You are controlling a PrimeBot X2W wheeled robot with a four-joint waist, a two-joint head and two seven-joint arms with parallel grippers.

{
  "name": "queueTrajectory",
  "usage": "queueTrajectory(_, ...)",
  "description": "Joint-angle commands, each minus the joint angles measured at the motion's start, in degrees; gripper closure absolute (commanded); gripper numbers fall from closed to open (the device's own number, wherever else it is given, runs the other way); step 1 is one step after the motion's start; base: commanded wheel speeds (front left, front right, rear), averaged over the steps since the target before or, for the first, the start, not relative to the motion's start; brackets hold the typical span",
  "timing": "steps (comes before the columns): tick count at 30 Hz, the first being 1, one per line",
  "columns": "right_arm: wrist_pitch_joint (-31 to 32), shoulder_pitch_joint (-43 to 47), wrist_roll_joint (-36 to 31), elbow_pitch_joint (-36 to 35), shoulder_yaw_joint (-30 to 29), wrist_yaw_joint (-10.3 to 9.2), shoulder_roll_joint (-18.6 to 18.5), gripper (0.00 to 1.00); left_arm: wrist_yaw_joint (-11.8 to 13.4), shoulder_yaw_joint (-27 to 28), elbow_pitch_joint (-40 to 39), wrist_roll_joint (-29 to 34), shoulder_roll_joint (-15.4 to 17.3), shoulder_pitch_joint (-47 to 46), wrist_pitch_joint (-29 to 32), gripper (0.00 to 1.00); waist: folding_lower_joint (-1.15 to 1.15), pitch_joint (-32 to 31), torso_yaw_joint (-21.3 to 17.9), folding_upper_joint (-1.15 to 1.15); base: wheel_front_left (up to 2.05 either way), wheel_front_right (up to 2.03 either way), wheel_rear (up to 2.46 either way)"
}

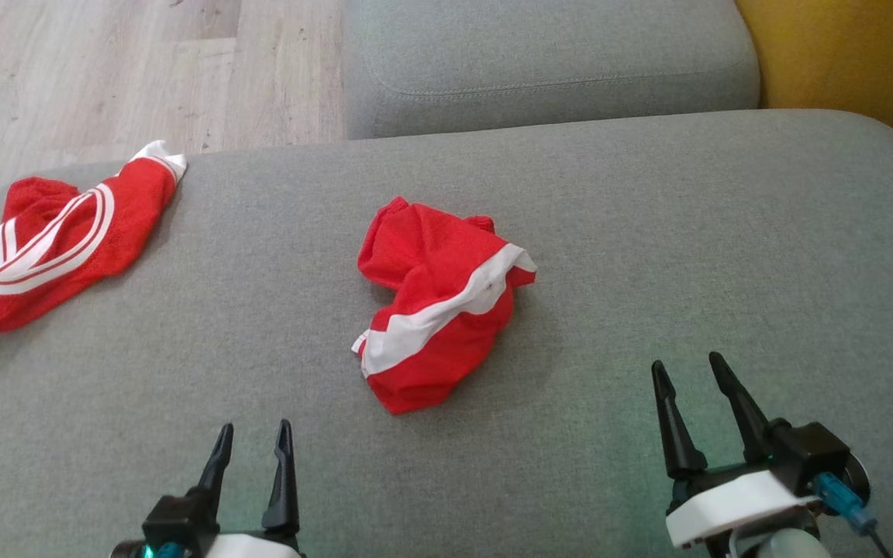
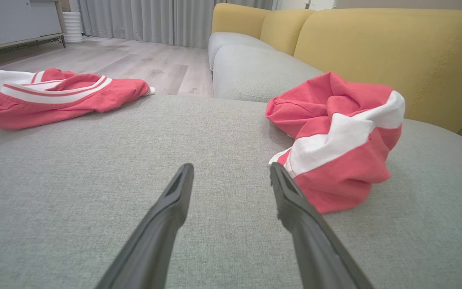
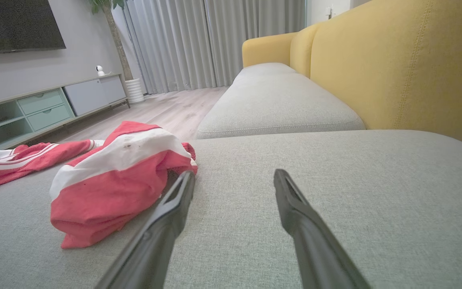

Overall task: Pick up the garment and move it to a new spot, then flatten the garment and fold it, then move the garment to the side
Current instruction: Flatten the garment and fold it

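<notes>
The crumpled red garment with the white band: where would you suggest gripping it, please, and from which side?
Probably its raised white-banded fold, from above: the crumpled red garment heaps up there, while its edges lie flat on the grey sofa cushion.

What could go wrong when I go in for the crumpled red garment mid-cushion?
1. The crumpled garment is bunched in layers; a pinch may catch several, so it may not flatten.
2. A second red garment lies at the cushion's left edge; carrying left could tangle the two.
3. The left end effector and right end effector are open and low; either could snag the soft cushion.
</notes>
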Motion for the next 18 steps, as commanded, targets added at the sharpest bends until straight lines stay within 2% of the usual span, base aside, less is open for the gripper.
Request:
queueTrajectory(1,-0.6,-1.7,0.3,-1.4,1.6,0.22,-0.3,0.0,-0.3,2.7,-2.0,0.6,0.0,-1.7,-0.5,0.0,0.0,0.0,0.0,0.0,0.0,0.0,0.0)
queueTrajectory(18,-0.6,-2.0,0.4,-0.3,1.4,0.22,-0.3,0.0,-3.5,7.2,-0.4,4.9,-2.9,-1.1,-0.5,0.0,0.0,0.3,0.3,0.0,0.0,0.0,0.0)
